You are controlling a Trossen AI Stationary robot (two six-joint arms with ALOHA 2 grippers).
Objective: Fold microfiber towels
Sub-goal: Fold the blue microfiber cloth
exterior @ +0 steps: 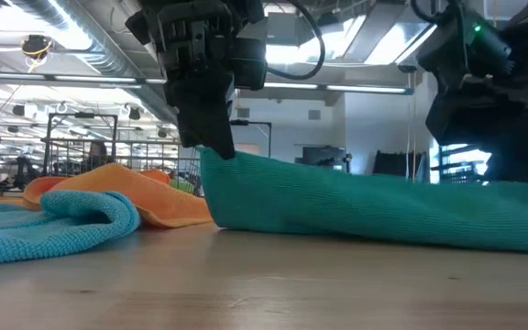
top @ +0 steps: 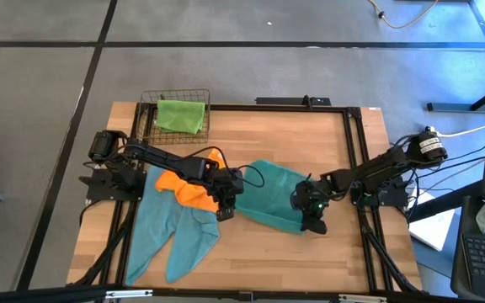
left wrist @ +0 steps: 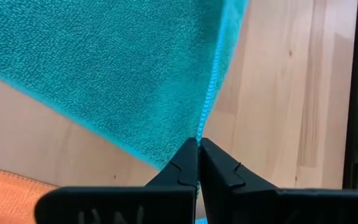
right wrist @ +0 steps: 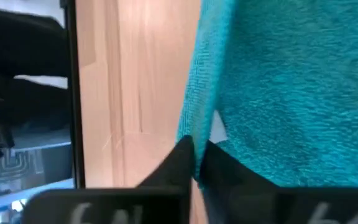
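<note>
A teal microfiber towel [top: 269,198] lies in the middle of the wooden table [top: 310,261]. My left gripper [top: 226,209] is shut on its near left corner, and my right gripper [top: 311,223] is shut on its near right end. An orange towel [top: 190,187] lies bunched on a light blue towel [top: 171,234] at the table's left. A lime green towel [top: 180,115] rests in a wire basket [top: 175,97] at the far left. In the low view the teal towel [exterior: 374,206] stretches between both grippers. My left gripper pinches the teal towel's hemmed edge at a corner [left wrist: 204,121] between its two shut fingers, slanting down from the table's left. That corner [exterior: 214,156] is raised a little off the table, and the cloth falls away from it onto the wood. My right gripper pinches the teal towel's edge [right wrist: 190,134] between its two fingers, beside a small white tag [right wrist: 217,127], slanting down from the table's right. The held end [exterior: 521,197] stands raised above the table while the towel's lower part rests on the wood.
A black frame rail [top: 354,160] runs along the table's right and far sides. Bare wood lies along the near edge [top: 268,269]. Beyond the right edge are cables and a keyboard [top: 482,261].
</note>
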